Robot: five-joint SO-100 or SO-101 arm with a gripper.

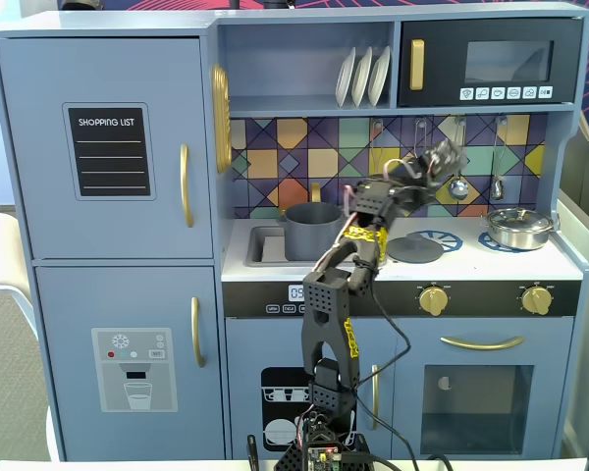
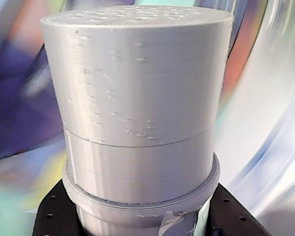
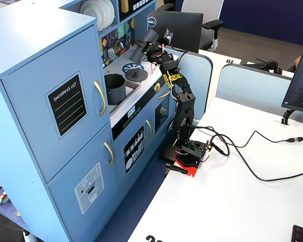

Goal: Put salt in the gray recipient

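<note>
Filling nearly the whole wrist view, the salt (image 2: 137, 113) sits clamped in the gripper (image 2: 137, 221) — jaws closed snug round its lower part, perforated top facing the camera. In a fixed view the arm (image 1: 334, 324) reaches up over the toy kitchen's counter (image 1: 471, 263), gripper end raised right of the gray recipient (image 1: 312, 231), which stands in the sink — apart from it.

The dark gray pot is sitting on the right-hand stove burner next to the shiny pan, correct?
Not quite. In a fixed view, the dark gray pot sits in the sink at the counter's left end; the shiny pan is far right.
</note>
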